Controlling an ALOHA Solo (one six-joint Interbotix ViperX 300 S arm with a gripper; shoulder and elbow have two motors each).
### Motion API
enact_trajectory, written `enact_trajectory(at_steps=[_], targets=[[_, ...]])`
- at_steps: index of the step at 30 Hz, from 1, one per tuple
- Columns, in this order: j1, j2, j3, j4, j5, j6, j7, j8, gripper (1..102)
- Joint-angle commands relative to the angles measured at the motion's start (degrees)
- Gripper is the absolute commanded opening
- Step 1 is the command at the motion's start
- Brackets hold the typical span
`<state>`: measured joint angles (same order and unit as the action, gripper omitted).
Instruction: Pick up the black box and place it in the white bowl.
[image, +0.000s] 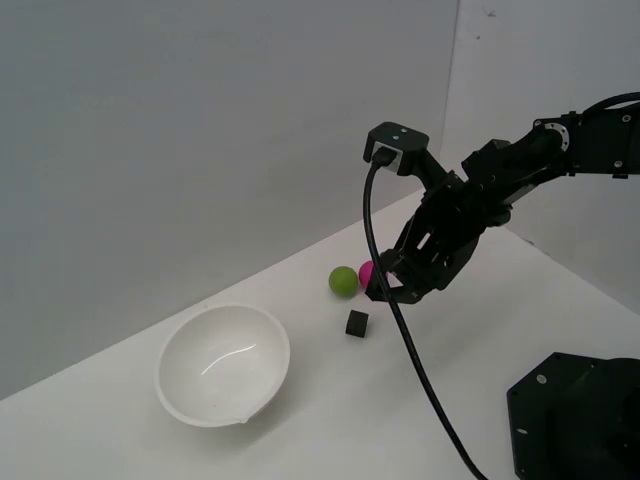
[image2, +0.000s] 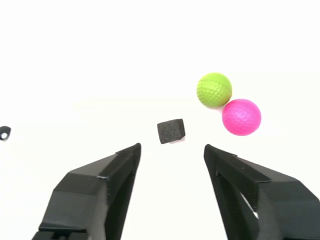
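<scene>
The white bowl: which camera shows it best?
The exterior view. There the white bowl appears whole on the table, empty, toward that view's left, well apart from the black box. The wrist view shows none of it, only the box, two balls and the open gripper.

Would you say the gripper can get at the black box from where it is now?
Probably yes. The gripper is open, and the black box sits on the table just ahead of the gap between its fingers with nothing between them. The green ball and pink ball lie off to one side, apart from it.
</scene>
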<state>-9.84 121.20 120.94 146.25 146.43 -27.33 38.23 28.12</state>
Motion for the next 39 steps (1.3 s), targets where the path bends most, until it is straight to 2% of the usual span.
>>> enact_trajectory(at_steps=[1, 6, 9, 17, 31, 39], targets=[[-1.0, -0.8, -0.7, -0.3, -0.7, -0.8, -1.1, 0.2, 76], [-1.9, -3.3, -3.3, -0.2, -0.6, -0.8, -3.2, 0.2, 88], [-2.8, -5.1, -5.0, 0.0, -0.5, -0.8, -4.8, 0.3, 92], [-6.2, -10.2, -10.1, 0.1, -0.3, -1.7, -9.3, 0.2, 92], [-9.5, -16.7, -16.5, 0.1, -0.4, -2.3, -14.2, 0.2, 92], [-10.6, -20.0, -19.8, -0.3, -0.6, -2.4, -15.6, 0.2, 91]])
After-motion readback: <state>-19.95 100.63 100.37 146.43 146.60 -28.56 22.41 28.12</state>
